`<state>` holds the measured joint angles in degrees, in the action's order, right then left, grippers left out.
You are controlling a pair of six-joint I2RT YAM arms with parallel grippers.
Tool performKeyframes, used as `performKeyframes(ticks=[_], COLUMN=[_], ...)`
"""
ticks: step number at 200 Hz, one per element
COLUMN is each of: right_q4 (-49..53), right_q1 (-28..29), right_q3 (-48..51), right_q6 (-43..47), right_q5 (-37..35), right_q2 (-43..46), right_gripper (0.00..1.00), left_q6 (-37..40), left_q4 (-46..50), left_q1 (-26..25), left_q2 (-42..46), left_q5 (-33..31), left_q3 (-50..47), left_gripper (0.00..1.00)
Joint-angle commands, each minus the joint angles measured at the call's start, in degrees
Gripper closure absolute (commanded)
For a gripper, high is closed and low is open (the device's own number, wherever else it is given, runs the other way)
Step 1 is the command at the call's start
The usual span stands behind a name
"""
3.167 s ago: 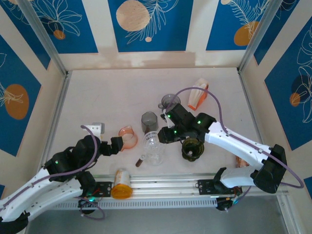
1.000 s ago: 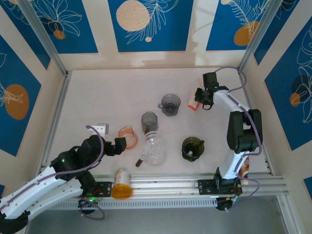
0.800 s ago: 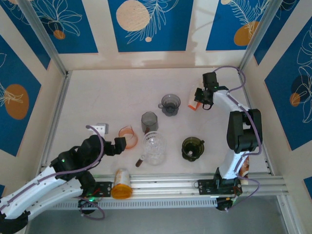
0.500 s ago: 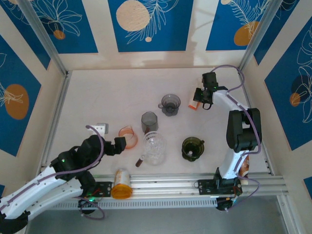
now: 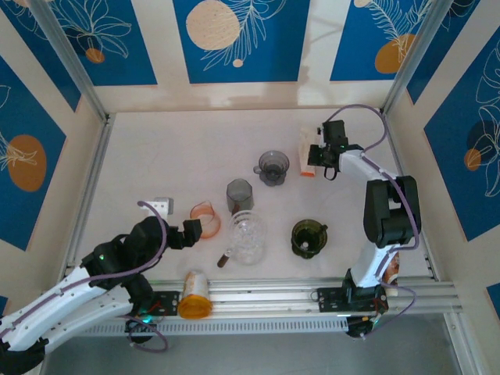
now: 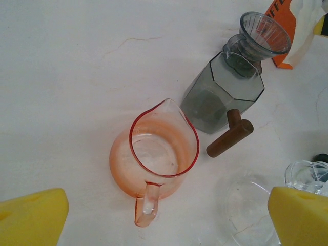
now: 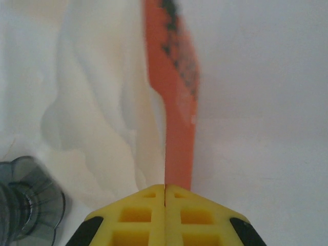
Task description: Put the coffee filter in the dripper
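Watching from above, you can see the right claw (image 5: 316, 156) has edged to the left within the last second. The white paper coffee filter stack (image 5: 306, 145) and its orange card sleeve (image 5: 309, 173) have shifted with it. That suggests the grip has taken, though the pack seems barely off the table. The smoky grey glass funnel dripper (image 5: 273, 166) waits empty, a little beyond the claw's tips and toward the arm bases.

From the left wrist, your left claw (image 6: 164, 220) hangs with its yellow pads wide apart. It is above the pink glass jug (image 6: 156, 154), holding nothing. The dripper lies far ahead of it, past the grey octagonal glass (image 6: 225, 92).

From the right wrist, the pads are pressed together on the sleeve's orange edge. The filters billow just to the left of that edge, and the dripper's rim sits close by the left pad. You still have to free a single filter.
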<state>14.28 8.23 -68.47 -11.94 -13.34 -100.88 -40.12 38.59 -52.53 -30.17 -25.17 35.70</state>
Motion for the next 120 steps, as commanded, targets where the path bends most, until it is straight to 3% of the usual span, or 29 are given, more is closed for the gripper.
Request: performKeyframes(ticks=[1,48,84,120], right_q4=[-0.98,-0.31,0.02,0.39], right_q1=[0.99,1.01,0.54,0.02], right_q3=[1.83,1.58,2.00,3.50], right_q6=[3.48,3.35,1.20,-1.78], right_q5=[3.06,2.21,1.24,-0.20], right_q2=[1.40,0.23,1.10,4.75], right_gripper=[1.00,1.00,0.78,0.72], left_q6=[0.05,-0.20,-0.22,-0.31], left_q4=[0.08,0.40,0.35,0.35], left_q1=[-0.46,-0.46,-0.47,-0.46], left_q2=[0.38,0.47,0.46,0.38], left_q5=[-1.17,-0.96,-0.84,-0.37], left_q3=[-0.32,-0.22,0.17,0.47], left_gripper=[0.00,0.00,0.00,0.00])
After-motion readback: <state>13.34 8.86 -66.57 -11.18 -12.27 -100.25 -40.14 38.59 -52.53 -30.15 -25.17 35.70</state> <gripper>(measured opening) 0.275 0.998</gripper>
